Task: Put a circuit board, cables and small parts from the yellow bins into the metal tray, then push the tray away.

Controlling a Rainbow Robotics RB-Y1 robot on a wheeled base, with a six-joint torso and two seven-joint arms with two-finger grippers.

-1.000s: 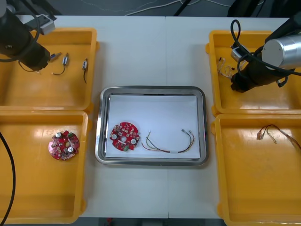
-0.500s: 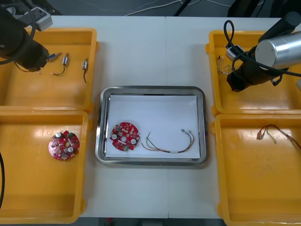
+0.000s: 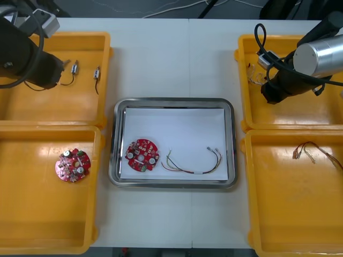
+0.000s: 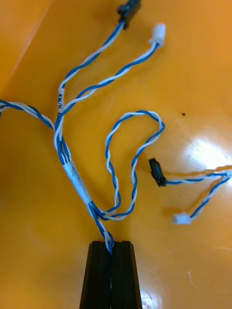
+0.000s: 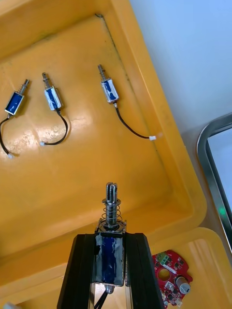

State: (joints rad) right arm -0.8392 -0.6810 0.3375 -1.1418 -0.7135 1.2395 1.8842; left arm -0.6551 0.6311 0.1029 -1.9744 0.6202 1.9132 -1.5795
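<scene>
Since the earlier frame the left arm has slid a little down and right at the upper left of the front view, while the right arm at the upper right has hardly shifted. The left gripper (image 5: 112,241) is pinching a small metal part (image 5: 111,224) by its blue-wrapped body, over the upper left bin (image 3: 32,110) where three more parts (image 5: 52,98) lie. The right gripper (image 4: 111,247) is pinched on the end of a blue and white cable (image 4: 77,179) sprawled in the upper right bin (image 3: 305,115). The tray (image 3: 174,100) in the middle already holds a circuit board (image 3: 142,156) and a thin cable (image 3: 190,171).

As I judge it, the hold on the twisted cable is thin and at its very end. It could slip out on lifting, or its loops could hook the second cable (image 4: 193,181) beside it. The part's trailing lead could catch the bin wall.
</scene>
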